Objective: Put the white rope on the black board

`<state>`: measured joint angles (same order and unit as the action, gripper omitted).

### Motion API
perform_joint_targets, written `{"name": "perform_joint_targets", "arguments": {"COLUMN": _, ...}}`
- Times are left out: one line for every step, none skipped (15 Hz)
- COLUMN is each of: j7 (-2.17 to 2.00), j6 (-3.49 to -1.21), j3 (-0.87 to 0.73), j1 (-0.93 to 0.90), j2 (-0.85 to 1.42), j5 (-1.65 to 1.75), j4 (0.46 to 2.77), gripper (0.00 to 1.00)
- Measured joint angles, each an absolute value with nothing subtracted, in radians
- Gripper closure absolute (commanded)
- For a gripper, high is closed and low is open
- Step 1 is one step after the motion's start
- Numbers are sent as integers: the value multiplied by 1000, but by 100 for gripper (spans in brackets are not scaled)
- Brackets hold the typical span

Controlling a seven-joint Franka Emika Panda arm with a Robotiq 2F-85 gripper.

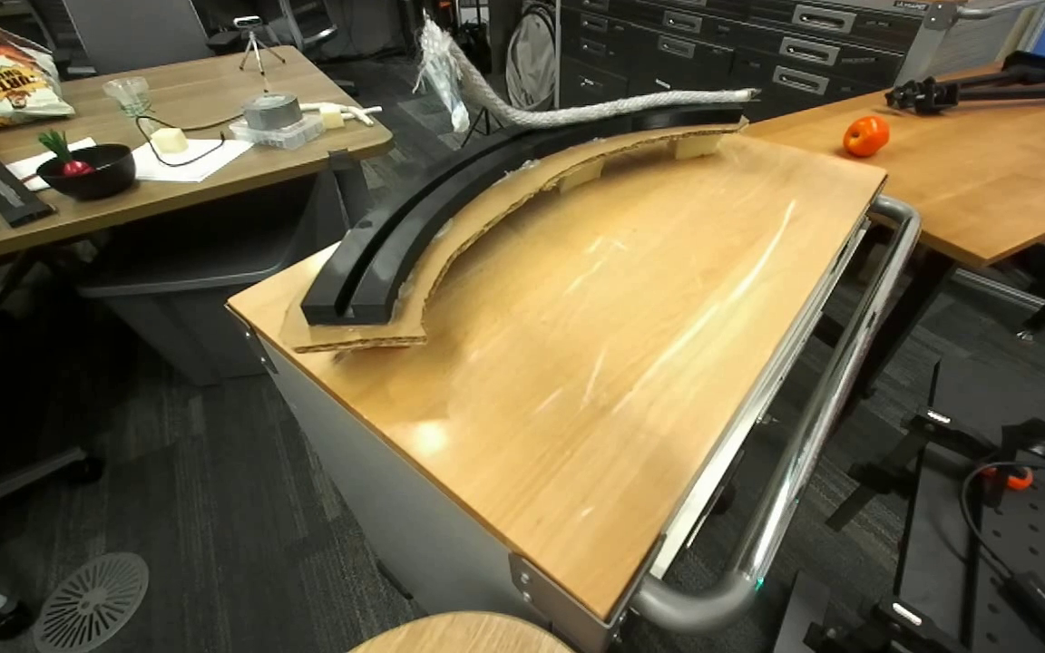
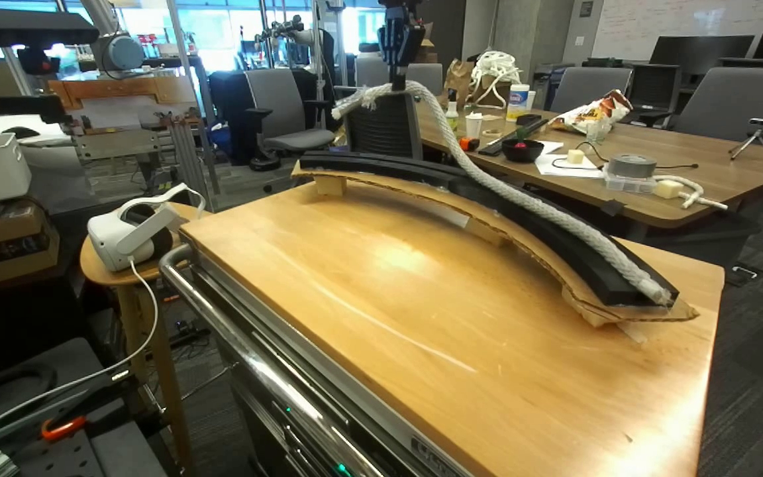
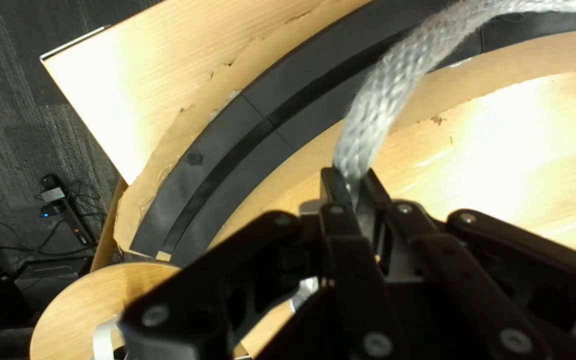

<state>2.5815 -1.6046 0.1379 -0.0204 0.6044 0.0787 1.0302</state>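
Note:
The black board (image 1: 423, 213) is a curved strip with a groove along it, raised on cardboard over the tabletop. It also shows in the exterior view (image 2: 388, 165) and the wrist view (image 3: 218, 155). The white rope (image 2: 451, 136) has its blunt end resting on one end of the board and lies along that part. It then rises off the board to my gripper (image 2: 398, 85). My gripper (image 3: 350, 185) is shut on the rope near its frayed end, above the board's other end. The frayed end hangs past the fingers, also visible in an exterior view (image 1: 445, 77). The gripper is out of that view.
Cardboard (image 1: 450, 245) sticks out under the board on the wooden cart top (image 1: 631, 317). A metal rail (image 1: 813, 435) runs along the cart's side. A round stool with a white headset (image 2: 123, 232) stands near a corner. A cluttered table (image 2: 686, 159) is behind.

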Motion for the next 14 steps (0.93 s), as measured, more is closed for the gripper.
{"name": "perform_joint_targets", "arguments": {"j7": 2586, "j6": -1570, "j3": 138, "j1": -21, "j2": 620, "j5": 70, "j4": 998, "gripper": 90}}
{"name": "perform_joint_targets", "arguments": {"j7": 2589, "j6": -1537, "j3": 138, "j1": -22, "j2": 636, "j5": 62, "j4": 967, "gripper": 90}}
{"name": "perform_joint_targets", "arguments": {"j7": 2589, "j6": -1507, "j3": 138, "j1": -22, "j2": 653, "j5": 52, "j4": 936, "gripper": 90}}
{"name": "perform_joint_targets", "arguments": {"j7": 2589, "j6": -1480, "j3": 138, "j1": -21, "j2": 672, "j5": 45, "j4": 908, "gripper": 90}}
{"name": "perform_joint_targets", "arguments": {"j7": 2589, "j6": -1459, "j3": 138, "j1": -21, "j2": 690, "j5": 37, "j4": 882, "gripper": 90}}
{"name": "perform_joint_targets", "arguments": {"j7": 2589, "j6": -1446, "j3": 138, "j1": -21, "j2": 707, "j5": 31, "j4": 859, "gripper": 90}}
{"name": "perform_joint_targets", "arguments": {"j7": 2588, "j6": -1442, "j3": 138, "j1": -21, "j2": 723, "j5": 27, "j4": 840, "gripper": 90}}
{"name": "perform_joint_targets", "arguments": {"j7": 2585, "j6": -1442, "j3": 138, "j1": -21, "j2": 737, "j5": 23, "j4": 823, "gripper": 90}}
{"name": "perform_joint_targets", "arguments": {"j7": 2582, "j6": -1443, "j3": 138, "j1": -21, "j2": 750, "j5": 18, "j4": 808, "gripper": 90}}
{"name": "perform_joint_targets", "arguments": {"j7": 2577, "j6": -1443, "j3": 139, "j1": -21, "j2": 760, "j5": 13, "j4": 794, "gripper": 90}}
{"name": "perform_joint_targets", "arguments": {"j7": 2572, "j6": -1443, "j3": 139, "j1": -21, "j2": 769, "j5": 8, "j4": 783, "gripper": 90}}
{"name": "perform_joint_targets", "arguments": {"j7": 2568, "j6": -1443, "j3": 140, "j1": -21, "j2": 776, "j5": 4, "j4": 775, "gripper": 90}}
{"name": "perform_joint_targets", "arguments": {"j7": 2563, "j6": -1443, "j3": 141, "j1": -22, "j2": 784, "j5": -4, "j4": 766, "gripper": 90}}
{"name": "perform_joint_targets", "arguments": {"j7": 2557, "j6": -1443, "j3": 142, "j1": -22, "j2": 790, "j5": -10, "j4": 761, "gripper": 90}}
